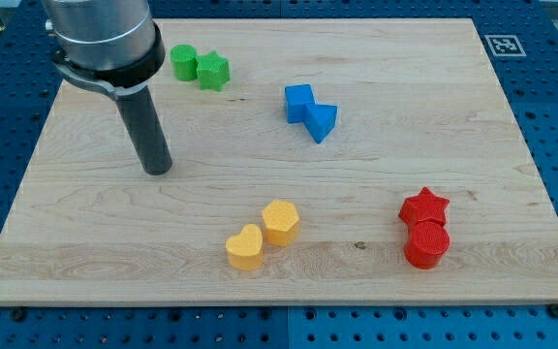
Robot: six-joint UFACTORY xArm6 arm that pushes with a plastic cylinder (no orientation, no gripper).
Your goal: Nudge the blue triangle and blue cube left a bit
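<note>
We see a pale wood board (376, 107) with visible grain, sitting on a blue perforated base (550, 97). Blocks look like matte plastic. Blue cube (299, 102) and blue triangle (322, 122) sit touching, above centre, triangle at the cube's lower right. Our rod is a plain dark cylinder, no jaws to spread or close; my tip (157, 170) rests on the board well apart to the view's left of the blue pair, with bare wood between. Green cylinder (183, 62) and green star (212, 71) touch near the view's top, just right of the rod's housing. Yellow heart (245, 247) and yellow hexagon (280, 222) sit close together bottom centre. Red star (424, 206) and red cylinder (426, 244) touch at bottom right. A marker tag (504, 44) sits at the board's top right corner.
</note>
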